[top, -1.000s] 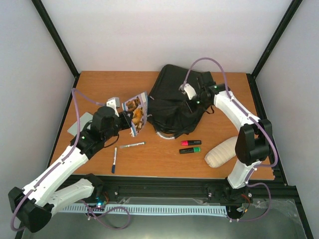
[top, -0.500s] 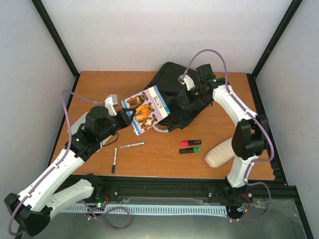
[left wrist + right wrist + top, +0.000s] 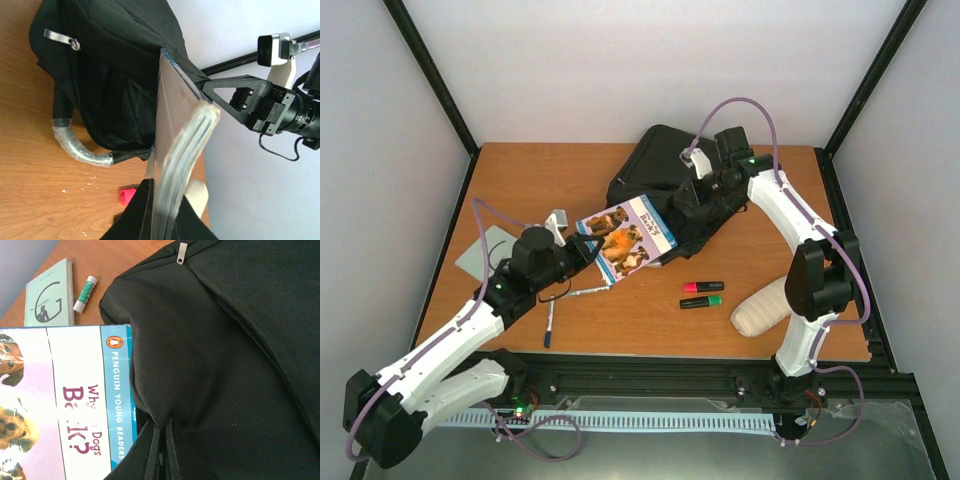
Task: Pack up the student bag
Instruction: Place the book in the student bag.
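Note:
The student bag [image 3: 665, 180], a large black backpack, lies at the back middle of the table. My right gripper [image 3: 692, 203] is shut on the fabric edge of its opening and holds that lip raised [image 3: 162, 445]. My left gripper [image 3: 582, 248] is shut on a picture book [image 3: 626, 236] with dogs on its cover, gripping the near edge. The book's far edge is still outside the bag [image 3: 225, 340], in front of its opening. In the left wrist view the book [image 3: 175, 145] stands edge-on between my black fingers [image 3: 135, 215], with the bag [image 3: 110, 75] and its grey loop handle [image 3: 75, 147] beyond.
A pink highlighter [image 3: 703, 287], a green highlighter [image 3: 701, 301] and a beige ribbed pouch [image 3: 763, 306] lie front right. Two pens [image 3: 584, 292] [image 3: 549, 322] lie under my left arm. A pale green booklet [image 3: 483, 247] sits at the left, a glue stick [image 3: 86, 287] beside it.
My left arm has lowered and pushed the book rightward, from upright to nearly flat, bringing its far edge to the bag's opening. My right gripper has lifted the bag's lip.

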`<action>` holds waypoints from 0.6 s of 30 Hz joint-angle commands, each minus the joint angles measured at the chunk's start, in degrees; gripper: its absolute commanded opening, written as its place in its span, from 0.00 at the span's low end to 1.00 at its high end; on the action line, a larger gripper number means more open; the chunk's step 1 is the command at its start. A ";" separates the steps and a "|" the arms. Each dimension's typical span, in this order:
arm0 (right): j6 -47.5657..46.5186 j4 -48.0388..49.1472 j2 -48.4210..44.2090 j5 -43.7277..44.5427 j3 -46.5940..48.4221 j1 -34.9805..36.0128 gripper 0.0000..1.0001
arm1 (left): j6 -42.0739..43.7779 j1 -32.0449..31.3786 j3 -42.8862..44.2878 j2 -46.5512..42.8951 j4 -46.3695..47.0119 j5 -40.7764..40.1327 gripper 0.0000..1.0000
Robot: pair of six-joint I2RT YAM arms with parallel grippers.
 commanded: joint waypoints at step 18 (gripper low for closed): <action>1.63 3.33 -0.81 -4.00 5.11 0.06 0.03 | -5.14 -10.12 2.36 -0.19 0.02 -1.50 0.01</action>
